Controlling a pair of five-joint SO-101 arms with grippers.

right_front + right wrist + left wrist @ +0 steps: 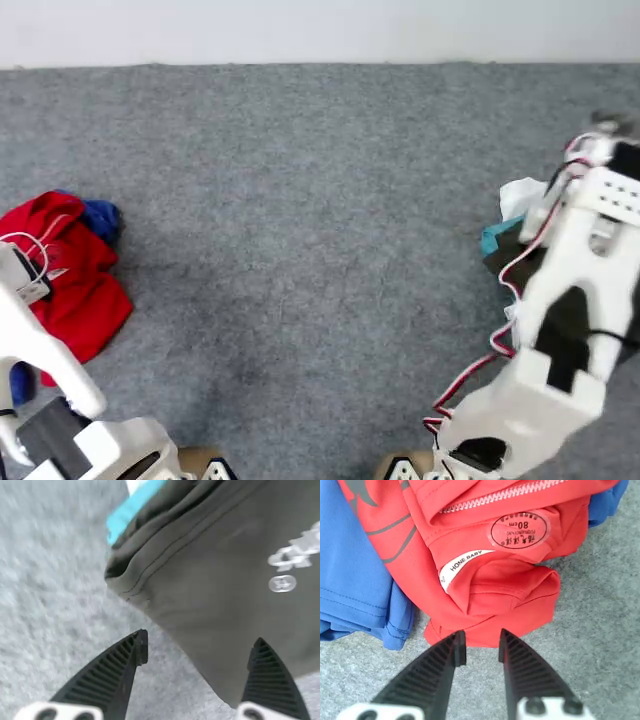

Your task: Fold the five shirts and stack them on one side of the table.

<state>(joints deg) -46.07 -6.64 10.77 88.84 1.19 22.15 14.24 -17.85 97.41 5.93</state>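
Note:
A crumpled red shirt lies on a blue shirt at the table's left side, and the high view shows the same red shirt and blue shirt. My left gripper is open by a narrow gap, its tips right at the red shirt's lower hem. At the right side a dark grey shirt lies over a teal one. My right gripper is wide open, and the dark shirt's edge lies between its fingers.
The table is covered in grey felt, with a broad bare stretch between the two piles. A white shirt and a teal one peek out beside the right arm. A pale wall runs along the far edge.

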